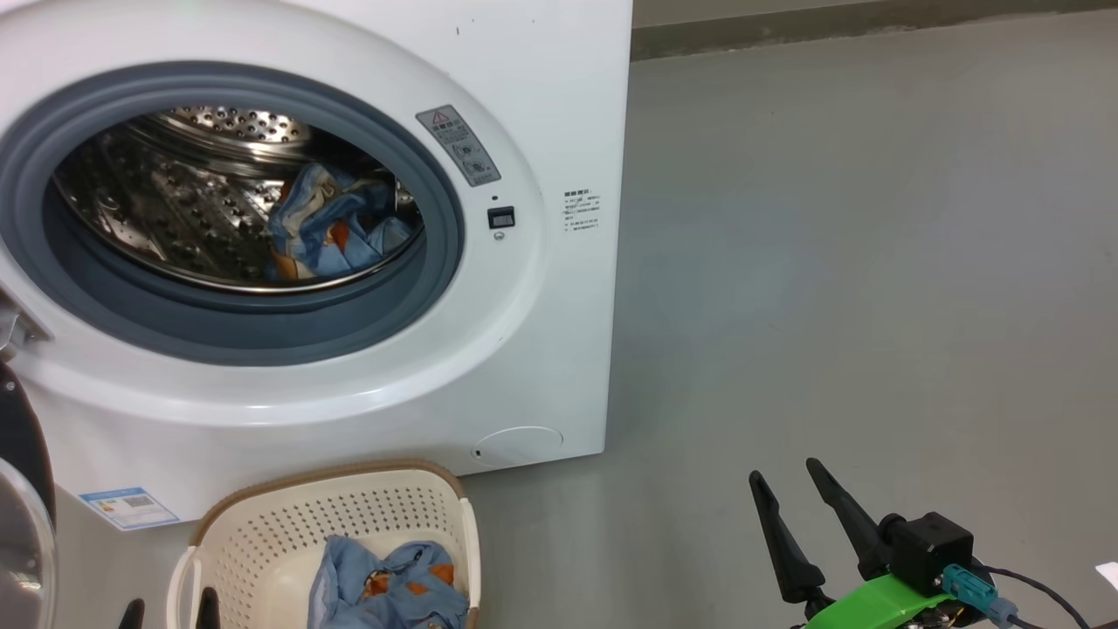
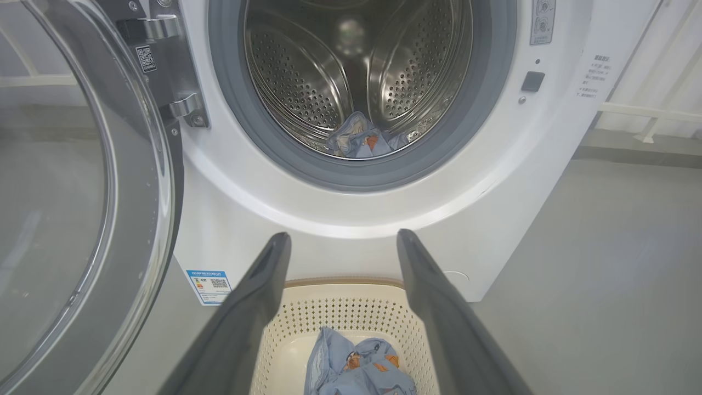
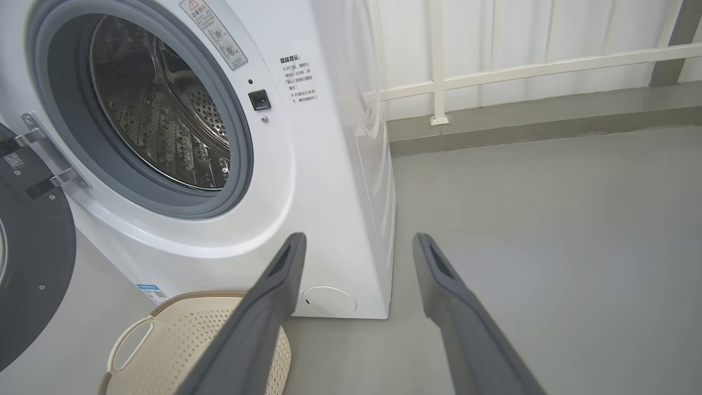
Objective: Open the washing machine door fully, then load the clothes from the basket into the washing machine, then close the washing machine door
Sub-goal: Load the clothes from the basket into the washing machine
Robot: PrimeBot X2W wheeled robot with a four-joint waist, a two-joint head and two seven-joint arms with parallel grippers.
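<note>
The washing machine (image 1: 524,105) (image 2: 351,214) (image 3: 329,164) stands with its door (image 2: 82,192) (image 1: 22,515) (image 3: 27,258) swung wide open to the left. One light blue garment (image 1: 327,231) (image 2: 359,140) lies in the steel drum. The cream basket (image 1: 349,511) (image 2: 340,312) (image 3: 181,329) sits on the floor in front of the machine, with more light blue clothes (image 1: 389,585) (image 2: 356,367) in it. My left gripper (image 2: 343,238) (image 1: 170,611) hangs open above the basket, holding nothing. My right gripper (image 1: 786,476) (image 3: 359,241) is open over the bare floor, right of the basket.
Grey floor (image 1: 873,262) stretches to the right of the machine. A white railing (image 3: 521,71) and a low kerb run along the back wall. The open door takes up the space left of the basket.
</note>
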